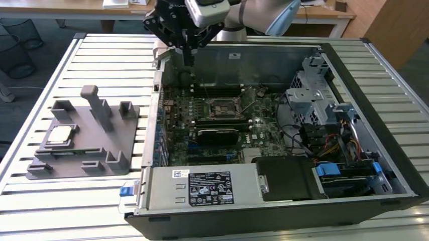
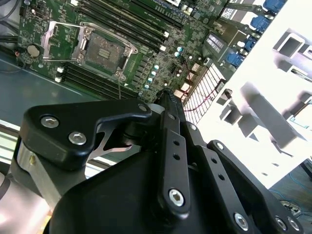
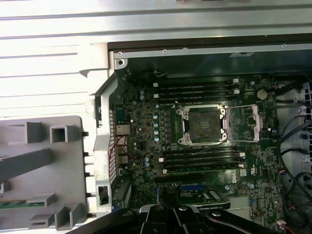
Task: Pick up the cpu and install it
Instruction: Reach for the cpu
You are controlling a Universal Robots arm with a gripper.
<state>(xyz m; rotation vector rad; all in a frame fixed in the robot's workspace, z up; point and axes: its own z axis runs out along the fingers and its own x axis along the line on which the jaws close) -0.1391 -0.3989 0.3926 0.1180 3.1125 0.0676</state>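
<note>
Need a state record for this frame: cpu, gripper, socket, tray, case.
cpu: lying in tray, not grasped
gripper: shut, empty, above the case's far edge, well apart from cpu
socket: cover open, empty
tray: beside case, on the exterior view's left
case: side open, motherboard exposed

cpu [image 1: 62, 134] on tray [image 1: 124, 141] beside case [image 1: 268, 217]

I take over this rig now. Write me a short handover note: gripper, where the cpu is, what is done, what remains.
Gripper: shut, holds nothing, above the computer case's far left corner in the exterior view.
Cpu: lies on the grey tray beside the case.
Socket: empty, cover open.
Done: nothing yet. Left: pick-up and installing.
</note>
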